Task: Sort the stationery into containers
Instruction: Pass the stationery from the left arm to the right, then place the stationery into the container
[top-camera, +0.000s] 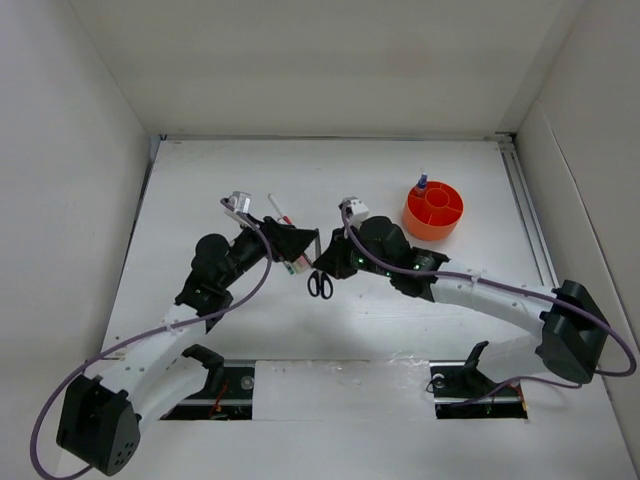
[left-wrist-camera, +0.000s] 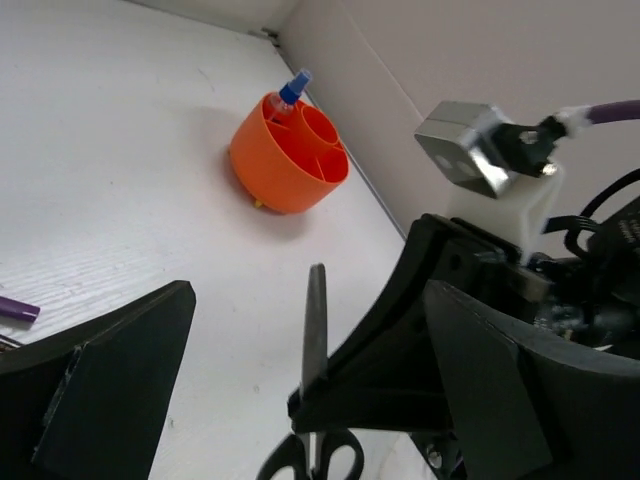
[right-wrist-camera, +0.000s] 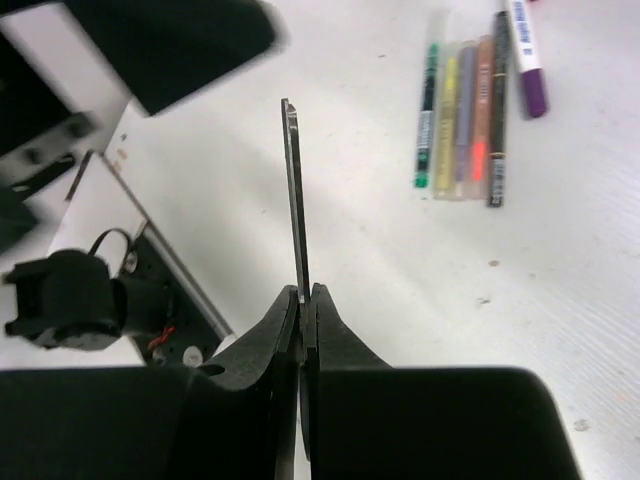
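1. Firmly closed, the right gripper (right-wrist-camera: 303, 295) pinches the scissors (right-wrist-camera: 296, 200) by the blade. The pointed end sticks out past its fingertips.
2. From the left wrist view, the black handles hang below that grip. I cannot tell whether they rest on the surface (top-camera: 400, 170) or hang just above it.
3. The left gripper (top-camera: 310, 252) stands wide, holding nothing. Its fingers (left-wrist-camera: 110, 390) sit on either side of the scissors without touching them.
4. Just beside the grippers, a row of thin pens (right-wrist-camera: 462, 120) lies side by side on the surface: green, yellow, pale lilac, orange and dark. A purple marker (right-wrist-camera: 527, 50) with a white barrel lies at the far end of the row.
5. A white red-tipped stick (top-camera: 281, 211) lies flat on the surface a little behind the left gripper.
6. The orange tub (top-camera: 432, 228) sits well apart, at the right rear of the surface. A blue-capped bottle (top-camera: 422, 185) stands in its rear-left compartment, tilted slightly.
7. The surface is white with a faint streaked grain and a few small specks.
8. Two dark cut-outs (top-camera: 240, 385) break its near edge, beside the bolted arm bases.
9. A pale rail (top-camera: 528, 215) runs along its right edge.
10. Plain white walls (top-camera: 70, 150) enclose the surface at the left, rear and right, meeting it in clean seams.
11. A purple cable (top-camera: 60, 395) loops from each arm.
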